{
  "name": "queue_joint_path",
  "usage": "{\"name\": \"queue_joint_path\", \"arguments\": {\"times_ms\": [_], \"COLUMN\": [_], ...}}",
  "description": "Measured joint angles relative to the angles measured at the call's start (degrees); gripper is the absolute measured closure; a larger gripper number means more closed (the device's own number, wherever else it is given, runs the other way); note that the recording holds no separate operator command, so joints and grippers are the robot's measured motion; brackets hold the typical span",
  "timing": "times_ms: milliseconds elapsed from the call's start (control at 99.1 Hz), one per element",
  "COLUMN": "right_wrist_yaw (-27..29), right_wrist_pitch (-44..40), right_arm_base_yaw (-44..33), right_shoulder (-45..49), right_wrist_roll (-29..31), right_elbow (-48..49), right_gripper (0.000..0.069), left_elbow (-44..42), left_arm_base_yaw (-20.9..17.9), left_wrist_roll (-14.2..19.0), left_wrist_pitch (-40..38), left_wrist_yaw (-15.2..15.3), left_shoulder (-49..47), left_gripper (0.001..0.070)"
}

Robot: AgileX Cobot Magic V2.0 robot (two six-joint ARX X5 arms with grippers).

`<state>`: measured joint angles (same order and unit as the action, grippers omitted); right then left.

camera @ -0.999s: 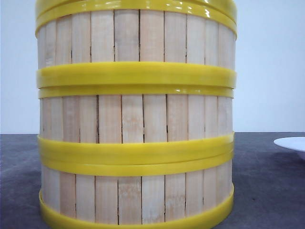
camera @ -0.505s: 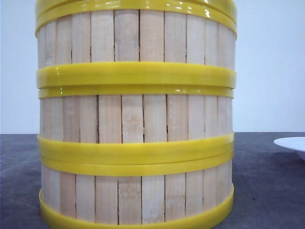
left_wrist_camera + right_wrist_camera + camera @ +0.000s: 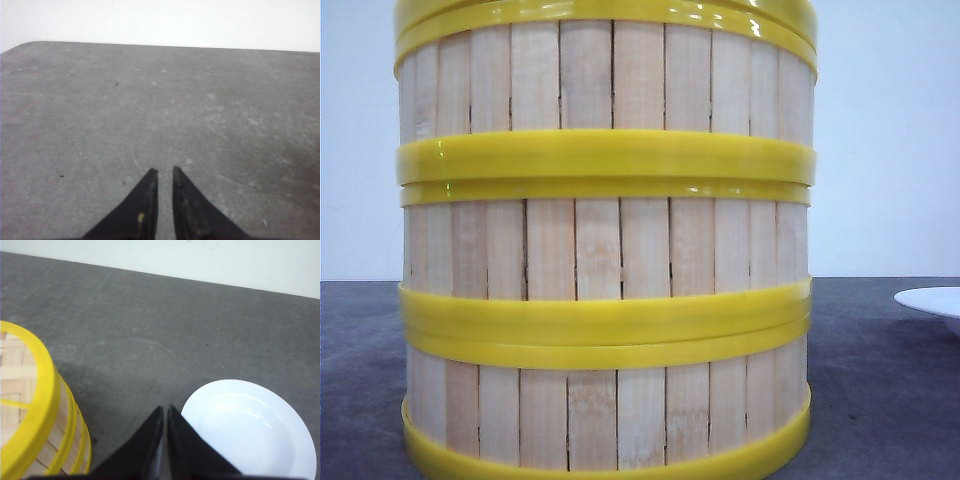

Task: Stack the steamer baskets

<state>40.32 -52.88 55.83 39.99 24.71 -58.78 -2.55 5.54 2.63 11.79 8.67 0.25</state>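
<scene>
Front view fills with the steamer baskets (image 3: pixel 605 250) stacked three high on the tabletop (image 3: pixel 880 400). They sit just beside your right end effector (image 3: pixel 165 412), which is closed and empty — as is the left end effector (image 3: pixel 164 172). Expect light, stiff slats and slick glossy rims — take hold across the rim.

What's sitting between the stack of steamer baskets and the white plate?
Nothing: in the right wrist view only bare grey table separates the stacked steamer baskets from the white plate, apart from the right end effector hanging above the gap.
</scene>
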Motion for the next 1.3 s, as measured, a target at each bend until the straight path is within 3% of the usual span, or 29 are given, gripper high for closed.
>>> {"name": "queue_joint_path", "arguments": {"times_ms": [727,959,1029,1150,1302], "right_wrist_yaw": [0.13,9.92,10.6,6.88,-6.23], "right_wrist_pitch": [0.0,2.27,4.07,6.64,9.6], "right_arm_base_yaw": [0.0,-1.81,-4.48,-11.02,-22.38], "right_shoulder": [0.0,0.0,-0.02,-0.11,-1.31], "right_wrist_roll": [-0.02,-1.38,-2.64,-6.54,-13.14], "right_elbow": [0.0,0.0,0.0,0.0,0.0], "right_gripper": [0.0682,0.0682,0.0682,0.0682,0.0682], "left_elbow": [0.02,0.02,0.02,0.02,0.02], "left_arm_base_yaw": [0.0,0.0,0.0,0.0,0.0], "left_wrist_roll": [0.0,0.0,0.0,-0.02,-0.02], "left_wrist_pitch": [-0.02,-0.02,-0.02,-0.02,-0.02], "left_wrist_yaw": [0.0,0.0,0.0,0.0,0.0], "left_shoulder": [0.0,0.0,0.0,0.0,0.0], "left_gripper": [0.0684,0.0684,0.0684,0.0684,0.0684]}}
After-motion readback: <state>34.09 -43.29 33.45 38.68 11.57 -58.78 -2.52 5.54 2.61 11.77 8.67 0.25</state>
